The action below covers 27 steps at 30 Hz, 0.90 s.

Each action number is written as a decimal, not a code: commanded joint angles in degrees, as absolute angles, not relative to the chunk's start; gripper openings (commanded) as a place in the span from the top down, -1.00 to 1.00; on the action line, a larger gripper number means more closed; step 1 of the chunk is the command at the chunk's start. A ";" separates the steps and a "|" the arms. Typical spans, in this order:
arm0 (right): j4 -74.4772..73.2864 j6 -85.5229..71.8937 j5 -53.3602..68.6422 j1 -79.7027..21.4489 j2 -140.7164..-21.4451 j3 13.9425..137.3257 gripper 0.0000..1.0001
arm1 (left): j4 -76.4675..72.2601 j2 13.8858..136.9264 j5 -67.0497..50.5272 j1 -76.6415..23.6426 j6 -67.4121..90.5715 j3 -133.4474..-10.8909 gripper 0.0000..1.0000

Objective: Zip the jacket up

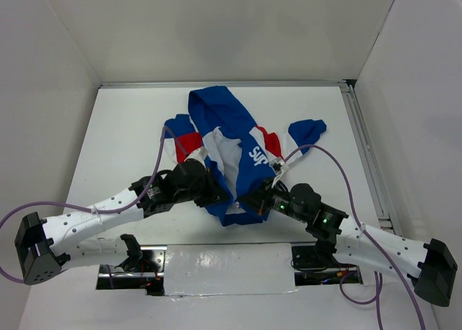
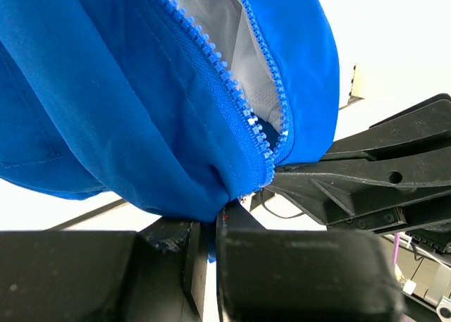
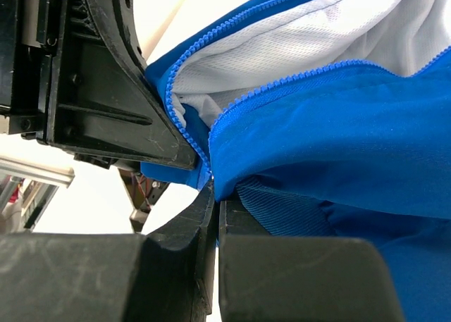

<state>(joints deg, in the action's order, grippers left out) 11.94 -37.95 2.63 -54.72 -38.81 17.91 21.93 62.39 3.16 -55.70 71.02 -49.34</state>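
Left gripper and right gripper each clamp the jacket at its blue hem, close together, below the open zipper.

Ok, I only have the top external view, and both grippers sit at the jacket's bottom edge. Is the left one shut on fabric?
Observer: Yes, the left wrist view shows the left gripper shut on the jacket hem, just below the zipper's lower end.
Operator: And the right?
Observer: The right gripper is shut on the hem too, right beneath a row of teeth.
Operator: Is the zipper closed anywhere?
Observer: Not higher up: the zipper teeth run in two separate rows with white lining between them.
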 commanded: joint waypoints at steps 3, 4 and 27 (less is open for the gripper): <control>16.26 -38.58 4.65 -54.58 -38.58 17.58 1.00 | 20.13 61.44 3.69 -56.16 72.07 -50.19 1.00; 16.52 -38.67 4.92 -54.49 -38.67 17.67 1.00 | 19.87 61.44 3.69 -56.16 71.98 -50.10 1.00; 18.37 -40.17 1.67 -54.14 -37.53 17.40 1.00 | 18.19 63.28 2.90 -56.07 71.98 -49.92 1.00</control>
<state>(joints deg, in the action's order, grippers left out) 13.74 -39.64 2.31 -54.65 -38.68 17.50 20.51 63.09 3.11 -55.70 71.00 -49.34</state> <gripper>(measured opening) 0.022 0.169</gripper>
